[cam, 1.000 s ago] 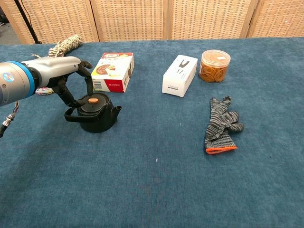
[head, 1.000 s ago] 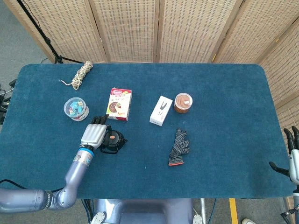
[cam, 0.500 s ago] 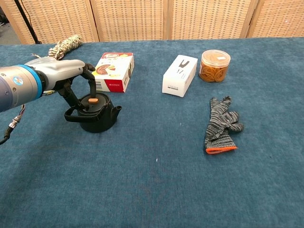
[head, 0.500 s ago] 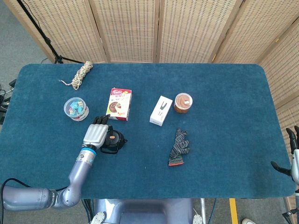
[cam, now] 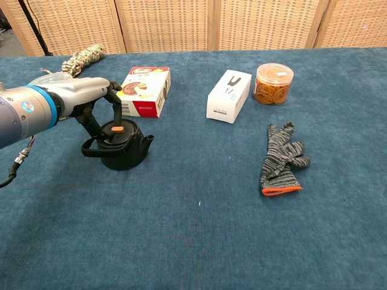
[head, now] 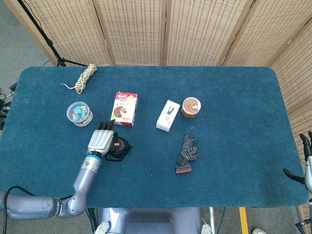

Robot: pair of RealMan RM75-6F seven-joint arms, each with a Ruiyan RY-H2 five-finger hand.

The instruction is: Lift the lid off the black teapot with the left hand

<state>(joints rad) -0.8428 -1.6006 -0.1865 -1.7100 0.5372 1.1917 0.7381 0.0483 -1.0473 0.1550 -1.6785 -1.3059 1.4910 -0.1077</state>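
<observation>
At the near right table edge the right hand [head: 306,168] shows only partly, fingers apart and holding nothing. Toward the near left, the left hand [cam: 91,99] arches over the black teapot [cam: 121,147], its fingers [cam: 115,109] reaching down around the orange knob of the lid [cam: 117,132], which sits on the pot. To the right of the pot lies a striped glove [cam: 281,158], and farther back lie a white box [cam: 228,95], a red snack box [cam: 144,90] whose print is too small to read, a jar of rubber bands [cam: 273,83] and a coil of rope [cam: 81,58].
</observation>
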